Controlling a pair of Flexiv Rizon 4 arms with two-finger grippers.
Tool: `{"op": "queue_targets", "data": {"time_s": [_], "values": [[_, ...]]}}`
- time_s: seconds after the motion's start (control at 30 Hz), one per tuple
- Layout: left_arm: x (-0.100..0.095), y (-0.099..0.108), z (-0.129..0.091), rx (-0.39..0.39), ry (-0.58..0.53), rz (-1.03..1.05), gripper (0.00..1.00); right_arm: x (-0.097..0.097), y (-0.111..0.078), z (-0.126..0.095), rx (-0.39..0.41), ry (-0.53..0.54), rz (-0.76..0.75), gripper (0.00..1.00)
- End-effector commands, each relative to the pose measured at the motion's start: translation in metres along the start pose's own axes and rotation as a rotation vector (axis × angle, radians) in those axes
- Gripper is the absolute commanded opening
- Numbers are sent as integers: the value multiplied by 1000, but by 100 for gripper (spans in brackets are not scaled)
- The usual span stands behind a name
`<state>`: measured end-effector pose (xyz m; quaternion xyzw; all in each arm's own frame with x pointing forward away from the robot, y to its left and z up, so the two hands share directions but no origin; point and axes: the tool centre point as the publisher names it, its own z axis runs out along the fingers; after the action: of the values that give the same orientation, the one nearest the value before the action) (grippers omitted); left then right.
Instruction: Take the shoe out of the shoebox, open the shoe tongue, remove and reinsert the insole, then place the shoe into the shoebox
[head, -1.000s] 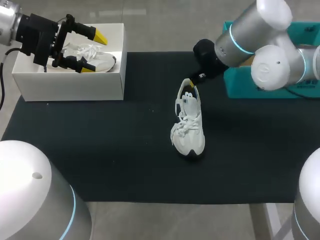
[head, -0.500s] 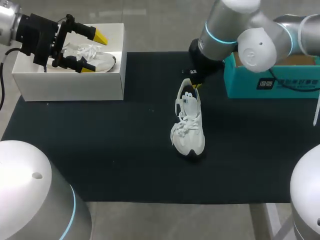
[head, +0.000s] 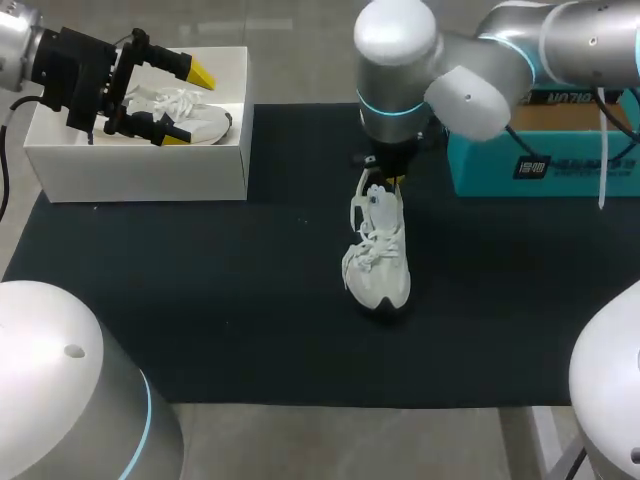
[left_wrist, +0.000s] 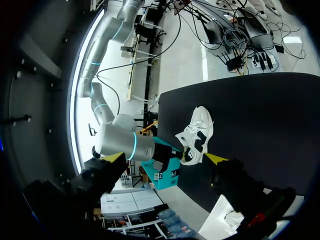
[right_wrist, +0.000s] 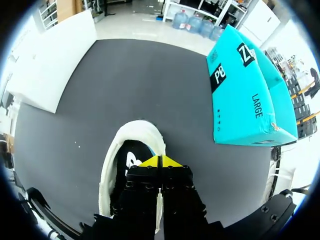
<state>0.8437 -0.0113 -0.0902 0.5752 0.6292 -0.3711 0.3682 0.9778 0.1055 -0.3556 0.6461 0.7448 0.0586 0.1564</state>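
A white shoe (head: 377, 255) lies on the black mat, toe toward the front edge; its black insole (right_wrist: 131, 156) shows inside the opening. My right gripper (head: 386, 179) stands shut over the heel rim (right_wrist: 142, 128), its yellow tips (right_wrist: 160, 161) pressed together with nothing visibly between them. At the back left is the white shoebox (head: 140, 172), with a second white shoe (head: 190, 112) inside. My left gripper (head: 186, 105) hangs open above that box. In the left wrist view, the shoe on the mat (left_wrist: 196, 140) lies far ahead of my left gripper (left_wrist: 165, 157).
A teal cardboard box (head: 540, 160) stands at the back right, close beside the right arm, and appears again (right_wrist: 245, 90) next to the shoe. The black mat (head: 200, 300) covers the table; its front and left parts are bare.
The right arm's upper links have swung leftward over the shoe's heel while its gripper stayed at the heel. Shoe and left arm have not moved.
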Motion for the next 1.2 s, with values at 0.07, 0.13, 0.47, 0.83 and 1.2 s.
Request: {"op": "queue_targets", "data": {"time_s": [0.07,0.13,0.47,0.83,1.2], "values": [[-1,1,-1,3,5,0,100,5,-4,-2,-1,-54,-11,0],[-1,1,-1,3,5,0,100,9,-4,-1,1,-50,-23,0],[-1,1,-1,3,5,0,100,14,0,-10,-25,-35,-33,0],[-1,1,-1,3,5,0,100,20,-6,26,8,-18,-36,0],[-1,1,-1,3,5,0,100,38,-21,55,71,4,-53,0]]}}
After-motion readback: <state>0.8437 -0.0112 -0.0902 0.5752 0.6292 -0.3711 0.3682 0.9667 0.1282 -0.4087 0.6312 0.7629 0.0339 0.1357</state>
